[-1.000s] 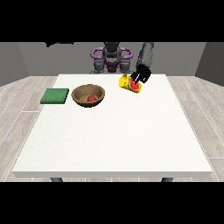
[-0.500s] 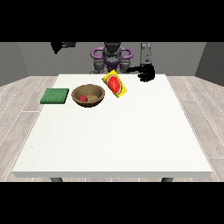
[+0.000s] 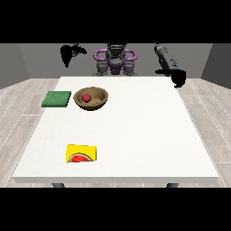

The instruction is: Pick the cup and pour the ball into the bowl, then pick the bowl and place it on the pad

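Note:
A yellow cup (image 3: 81,153) with a watermelon picture lies on its side near the table's front left, far from both hands. The wooden bowl (image 3: 97,103) stands at the back left with the red ball (image 3: 86,97) inside it. Left of the bowl lies the green pad (image 3: 57,99). The hand at the view's right (image 3: 179,77) hangs beyond the table's back right corner, open and holding nothing. Raised above the back left edge, the hand at the view's left (image 3: 69,53) is open too, with its fingers pointing down.
The white table (image 3: 135,135) fills the view, its front edge close to the fallen cup. The robot's purple and grey torso (image 3: 115,61) stands behind the table's far edge.
The cup has left the hand at the view's right and now lies at the front left of the table. The ball stays in the bowl. The hand at the view's right has moved away to the right, and the one at the view's left has come lower.

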